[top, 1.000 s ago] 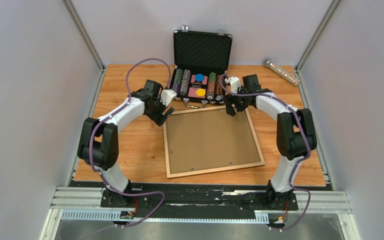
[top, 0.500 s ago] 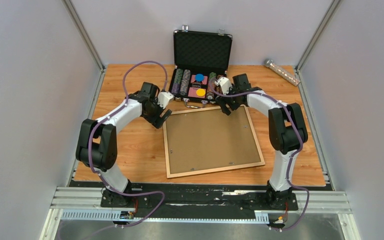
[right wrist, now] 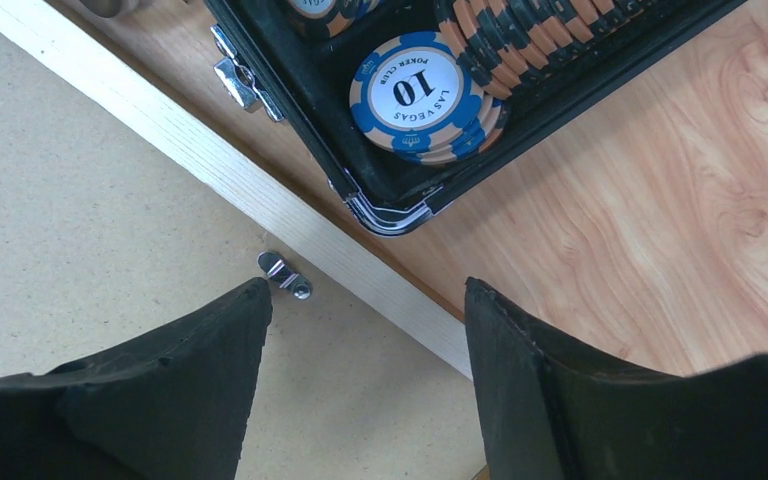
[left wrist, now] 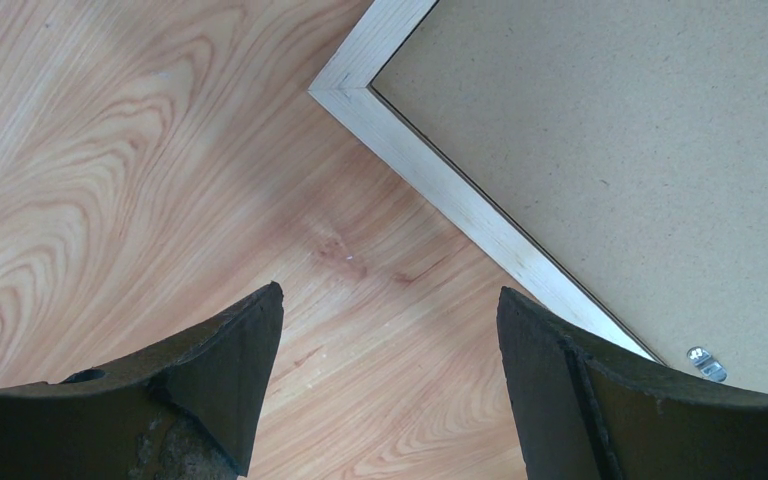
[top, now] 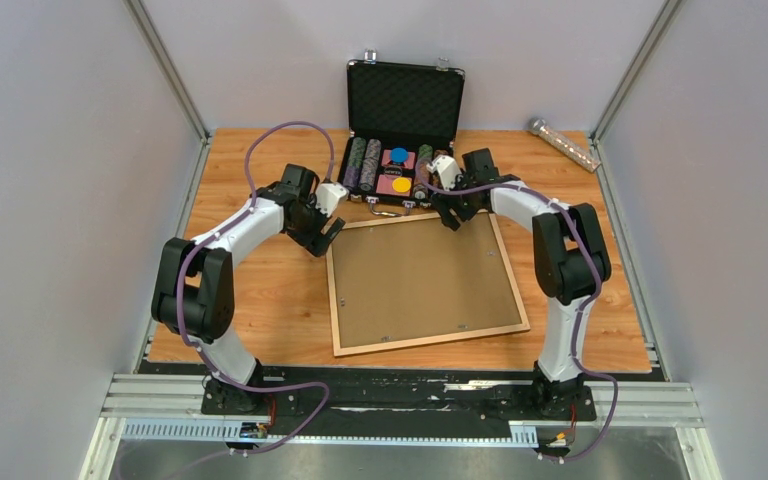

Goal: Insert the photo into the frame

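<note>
Bearing the frame [top: 430,338], orange tabletop [top: 280,290], grey walls [top: 60,150]

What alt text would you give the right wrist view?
The open right gripper hovers over a rail of the frame, which lies back side up with its brown backing panel and a small metal clip showing. Beyond the rail, a corner of the black case holds a blue 10 chip, on the wooden table.

The left arm [top: 243,226] bends inward, the left hand [top: 326,238] angled down, jaws spread wide and empty. The right arm [top: 530,205] mirrors it, the right hand [top: 454,218] parted, gripping nothing, both elbows raised.
</note>
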Controlling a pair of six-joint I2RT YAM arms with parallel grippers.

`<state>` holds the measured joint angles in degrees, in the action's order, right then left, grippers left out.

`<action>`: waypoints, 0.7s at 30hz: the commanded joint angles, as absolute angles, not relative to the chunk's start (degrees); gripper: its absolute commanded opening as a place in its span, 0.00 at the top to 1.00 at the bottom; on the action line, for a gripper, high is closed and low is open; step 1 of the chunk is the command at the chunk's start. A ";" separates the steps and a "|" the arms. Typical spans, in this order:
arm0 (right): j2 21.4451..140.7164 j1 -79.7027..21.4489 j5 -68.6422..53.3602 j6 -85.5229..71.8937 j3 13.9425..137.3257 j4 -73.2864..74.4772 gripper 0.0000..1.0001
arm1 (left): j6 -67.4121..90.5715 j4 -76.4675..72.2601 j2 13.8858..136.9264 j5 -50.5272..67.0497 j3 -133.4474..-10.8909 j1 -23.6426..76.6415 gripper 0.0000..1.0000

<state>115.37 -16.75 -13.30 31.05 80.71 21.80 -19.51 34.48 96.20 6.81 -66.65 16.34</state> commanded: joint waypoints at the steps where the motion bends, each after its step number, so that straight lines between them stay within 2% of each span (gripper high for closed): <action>1: 116.99 -17.05 -12.55 30.11 82.60 19.40 0.32 | -17.79 32.91 94.85 8.60 -66.28 15.81 0.14; 7: 118.07 -17.08 -11.92 27.94 82.92 19.16 0.36 | -17.46 32.29 94.99 9.43 -65.43 15.80 0.14; 13: 118.54 -17.00 -10.59 26.39 83.16 19.16 0.46 | -17.33 31.85 95.10 10.40 -64.69 15.82 0.14; 21: 119.16 -16.55 -8.63 25.21 83.14 19.16 0.54 | -17.09 31.35 95.06 10.90 -63.92 15.78 0.14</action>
